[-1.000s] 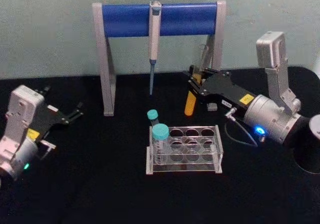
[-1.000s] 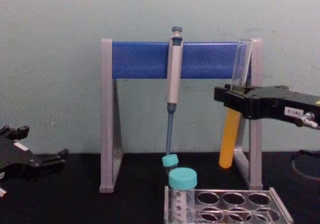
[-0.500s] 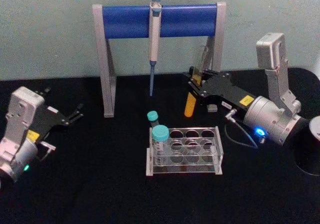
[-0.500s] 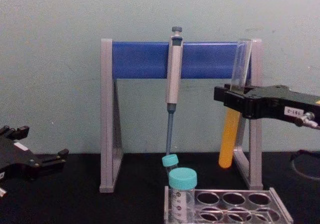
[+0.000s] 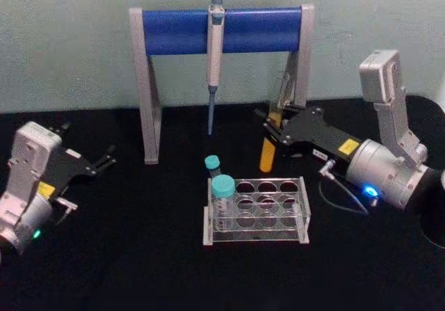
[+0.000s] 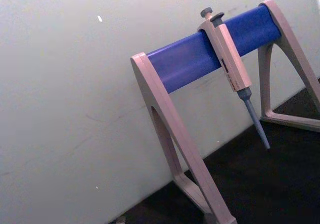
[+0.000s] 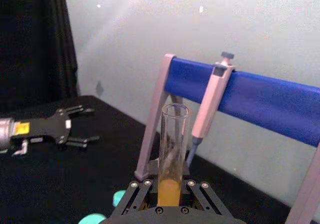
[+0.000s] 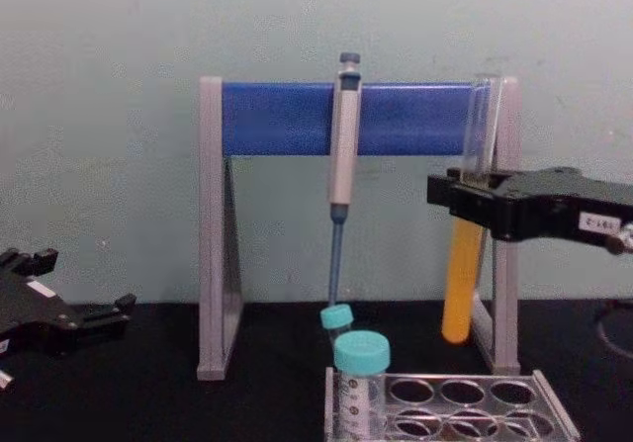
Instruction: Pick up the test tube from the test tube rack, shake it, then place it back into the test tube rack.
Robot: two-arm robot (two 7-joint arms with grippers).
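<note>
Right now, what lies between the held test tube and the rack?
Nothing: chest view shows bare table between the test tube, in the right gripper, and the test tube rack.

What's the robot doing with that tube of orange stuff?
The right claw holds the test tube upright in the air, behind the test tube rack. The tube is out of the rack and not yet put back. The left claw sits open off to the left, holding nothing.
</note>
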